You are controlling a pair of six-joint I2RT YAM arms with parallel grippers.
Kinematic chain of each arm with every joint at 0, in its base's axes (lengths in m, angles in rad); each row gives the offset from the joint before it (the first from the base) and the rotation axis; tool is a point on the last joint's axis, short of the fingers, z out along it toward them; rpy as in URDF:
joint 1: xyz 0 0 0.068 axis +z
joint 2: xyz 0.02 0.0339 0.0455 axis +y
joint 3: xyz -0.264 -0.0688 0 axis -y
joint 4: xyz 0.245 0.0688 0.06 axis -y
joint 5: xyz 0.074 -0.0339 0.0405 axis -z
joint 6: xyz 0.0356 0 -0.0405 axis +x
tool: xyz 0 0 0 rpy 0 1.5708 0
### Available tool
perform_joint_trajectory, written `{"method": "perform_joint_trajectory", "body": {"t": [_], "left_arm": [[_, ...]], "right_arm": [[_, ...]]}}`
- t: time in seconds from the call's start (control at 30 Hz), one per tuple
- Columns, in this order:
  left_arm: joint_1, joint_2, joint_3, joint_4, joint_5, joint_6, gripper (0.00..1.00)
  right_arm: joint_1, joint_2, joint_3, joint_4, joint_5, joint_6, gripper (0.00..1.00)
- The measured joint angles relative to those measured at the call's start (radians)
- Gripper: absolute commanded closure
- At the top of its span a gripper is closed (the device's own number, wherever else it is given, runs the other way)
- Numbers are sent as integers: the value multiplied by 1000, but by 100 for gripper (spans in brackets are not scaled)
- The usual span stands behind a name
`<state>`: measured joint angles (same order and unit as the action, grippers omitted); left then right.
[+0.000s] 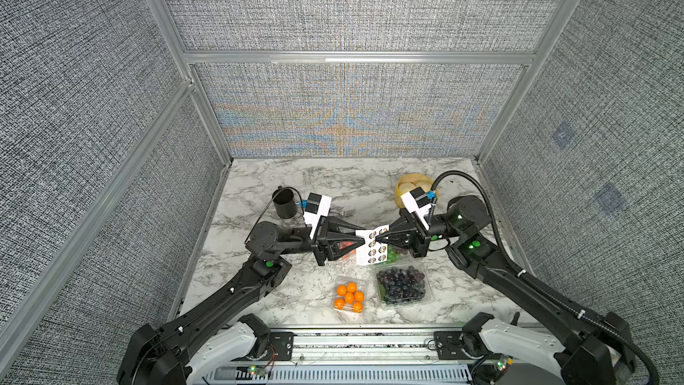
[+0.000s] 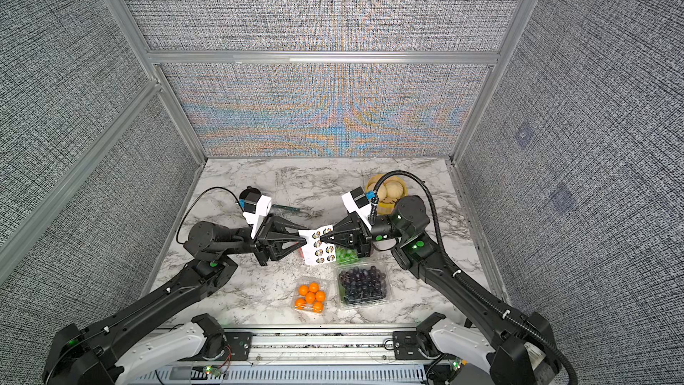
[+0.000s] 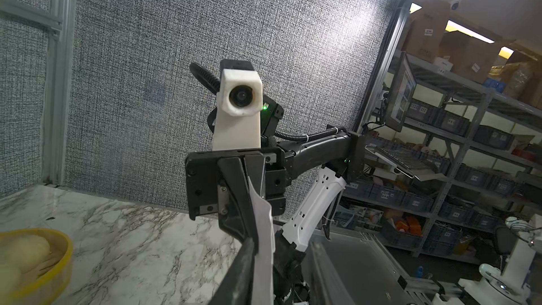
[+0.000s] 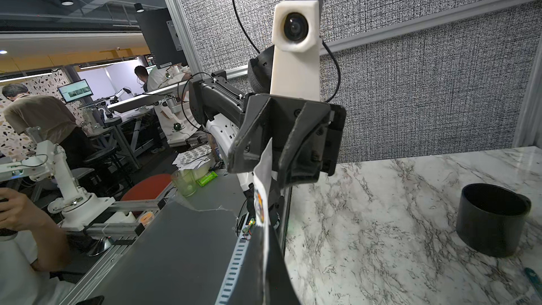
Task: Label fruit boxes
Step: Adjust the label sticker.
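Stickers in rows cover a white sheet that hangs in the air over the middle of the desk; we see it in both top views. The right jaws are together, clamped on its right edge. The left jaws meet the sheet from the opposite side. The sheet passes between them, but they stand a little apart and do not press it.

Four clear boxes are on the desk. The box with orange balls and the box with dark grapes lie side by side near the front edge. The box with green grapes is partly hidden under the sheet and the right jaws. The box with strawberries shows only some red under the left jaws. A black cup stands at the back left, a yellow steamer at the back right.
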<state>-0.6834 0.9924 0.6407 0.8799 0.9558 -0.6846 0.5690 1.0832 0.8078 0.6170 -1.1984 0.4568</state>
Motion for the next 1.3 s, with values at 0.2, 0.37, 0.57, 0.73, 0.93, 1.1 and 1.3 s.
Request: {"method": "perform_joint_trajectory", "body": {"t": [0.2,0.37,0.57,0.73,0.93,1.1,1.3], "left_arm": [[0,21,13,-26,-11,3,97],[0,31,21,-32,-10,3,100],[0,48,29,-45,-11,4,96],[0,43,23,-45,-11,4,83],[0,34,21,-51,-11,16,80],[0,45,23,-69,-14,30,83],[0,49,16,-51,-10,18,52]], "right_arm": [[3,2,-3,8,0,2,100],[6,10,-5,26,-5,12,100],[8,18,-1,36,-6,15,100],[8,22,5,8,10,-1,100],[8,33,15,-9,24,-14,100],[13,47,15,2,27,-6,100],[14,57,16,14,21,1,100]]}}
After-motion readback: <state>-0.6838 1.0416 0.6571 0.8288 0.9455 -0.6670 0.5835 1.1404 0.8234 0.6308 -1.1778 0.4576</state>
